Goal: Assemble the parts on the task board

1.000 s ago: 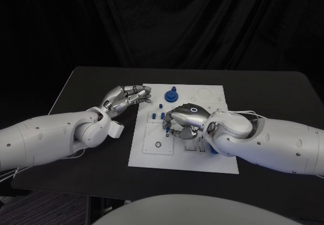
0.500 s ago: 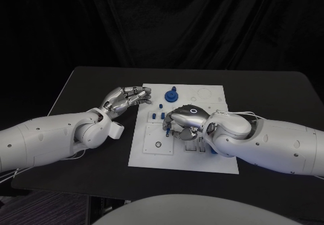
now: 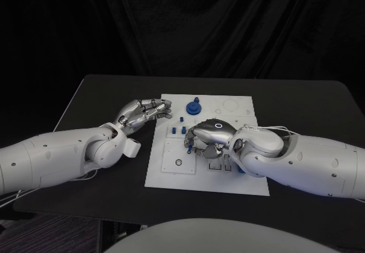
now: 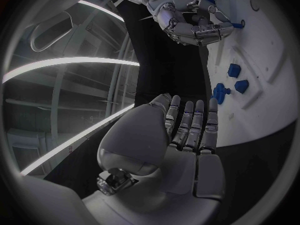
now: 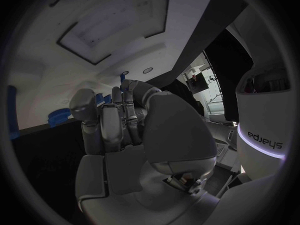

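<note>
Hovering both hands over the task board (image 3: 171,176), parts loose on it.

Right hand (image 3: 207,138) sits over board centre, fingers curled down and in toward a small blue part (image 3: 187,151) at its 9 o'clock; the left wrist view shows a blue piece (image 4: 239,23) at its fingertips, but cannot tell if it is pinched or just touched. Left hand (image 3: 142,112) at the board's 10 o'clock edge, fingers close together and bent, nothing in them; in its wrist view the fingers (image 4: 187,124) lie side by side above the black table (image 3: 99,95). Round blue knob (image 3: 193,107) stands at board's 12 o'clock; small blue pegs (image 3: 177,129) between knob and right hand.
</note>
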### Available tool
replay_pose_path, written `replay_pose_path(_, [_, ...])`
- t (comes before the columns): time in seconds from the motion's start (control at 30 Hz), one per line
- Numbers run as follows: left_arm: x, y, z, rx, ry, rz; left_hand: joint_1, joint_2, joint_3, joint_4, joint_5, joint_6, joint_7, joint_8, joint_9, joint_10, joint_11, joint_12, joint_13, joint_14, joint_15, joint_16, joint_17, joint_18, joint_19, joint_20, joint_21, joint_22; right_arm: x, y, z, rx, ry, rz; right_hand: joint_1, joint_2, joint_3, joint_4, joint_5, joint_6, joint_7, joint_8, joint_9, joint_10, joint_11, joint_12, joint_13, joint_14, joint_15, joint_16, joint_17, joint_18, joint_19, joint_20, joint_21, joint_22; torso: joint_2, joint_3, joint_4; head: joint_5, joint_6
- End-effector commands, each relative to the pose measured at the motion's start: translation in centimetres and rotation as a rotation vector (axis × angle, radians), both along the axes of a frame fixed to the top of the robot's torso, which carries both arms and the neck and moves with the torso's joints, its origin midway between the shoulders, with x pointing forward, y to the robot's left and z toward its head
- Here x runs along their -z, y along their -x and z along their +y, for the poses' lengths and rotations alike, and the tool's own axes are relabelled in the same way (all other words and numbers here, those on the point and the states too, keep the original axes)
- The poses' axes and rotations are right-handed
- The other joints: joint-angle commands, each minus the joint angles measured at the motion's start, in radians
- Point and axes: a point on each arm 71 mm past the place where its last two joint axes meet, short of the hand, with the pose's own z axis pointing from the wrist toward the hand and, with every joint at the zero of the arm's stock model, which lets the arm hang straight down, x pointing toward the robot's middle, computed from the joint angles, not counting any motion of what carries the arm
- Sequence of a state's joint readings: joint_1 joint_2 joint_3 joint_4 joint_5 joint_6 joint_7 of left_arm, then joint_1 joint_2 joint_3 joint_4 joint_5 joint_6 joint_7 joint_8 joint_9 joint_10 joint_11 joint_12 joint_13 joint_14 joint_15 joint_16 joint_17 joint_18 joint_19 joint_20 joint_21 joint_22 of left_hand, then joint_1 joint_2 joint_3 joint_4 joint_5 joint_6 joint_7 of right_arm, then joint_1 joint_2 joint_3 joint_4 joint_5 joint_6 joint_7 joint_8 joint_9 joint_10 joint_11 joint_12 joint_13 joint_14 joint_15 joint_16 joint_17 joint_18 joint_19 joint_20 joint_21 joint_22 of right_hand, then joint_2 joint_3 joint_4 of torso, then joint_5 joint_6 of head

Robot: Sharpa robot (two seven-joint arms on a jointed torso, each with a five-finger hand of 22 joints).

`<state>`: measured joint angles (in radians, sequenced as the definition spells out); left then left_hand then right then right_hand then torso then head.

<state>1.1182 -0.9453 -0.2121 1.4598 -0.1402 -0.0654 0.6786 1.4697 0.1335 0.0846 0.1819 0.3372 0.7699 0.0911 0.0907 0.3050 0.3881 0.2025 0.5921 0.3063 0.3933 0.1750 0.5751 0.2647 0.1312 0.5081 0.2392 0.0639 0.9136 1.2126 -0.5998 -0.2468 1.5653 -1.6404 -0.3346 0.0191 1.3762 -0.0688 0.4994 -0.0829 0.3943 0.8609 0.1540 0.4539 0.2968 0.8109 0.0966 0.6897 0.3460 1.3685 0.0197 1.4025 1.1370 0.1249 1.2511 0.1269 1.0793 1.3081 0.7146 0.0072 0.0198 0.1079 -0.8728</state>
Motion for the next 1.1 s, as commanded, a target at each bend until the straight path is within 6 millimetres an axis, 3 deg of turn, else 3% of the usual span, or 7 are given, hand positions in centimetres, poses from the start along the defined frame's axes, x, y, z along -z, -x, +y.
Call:
replay_pose_path(0.03, [-0.55,0.15,-0.06,0.007,0.06,-0.077,0.01,-0.001,0.004,-0.002,0.006,-0.006,0.002,0.005,-0.001,-0.007,0.001,0.004,-0.001,-0.001,0.007,-0.003,-0.001,0.0,0.0,0.003,0.002,-0.002,0.33,0.11,-0.04,0.005,0.016,0.006,0.009,0.0,-0.004,-0.002,0.004,0.001,0.002,-0.007,0.001,0.006,-0.002,0.001,0.001,-0.001,0.001,-0.002,0.0,-0.004,-0.002,-0.001,-0.003,0.102,0.0,0.0004,0.0003,0.001,0.0])
replay_pose_path(1.1, [0.03,0.36,0.09,0.003,0.055,-0.061,0.011,0.0,0.005,-0.003,0.007,-0.007,0.002,0.004,-0.002,-0.01,0.001,0.004,-0.003,-0.001,0.007,-0.003,-0.002,0.001,0.001,0.004,0.002,-0.003,0.39,0.38,0.06,-0.007,0.021,0.015,0.01,0.001,-0.005,-0.003,0.004,0.006,0.002,-0.008,0.002,0.008,-0.003,0.002,0.001,-0.001,0.001,-0.001,0.001,-0.005,0.001,-0.001,0.002,0.103,0.0,-0.0006,0.0001,0.008,0.0])
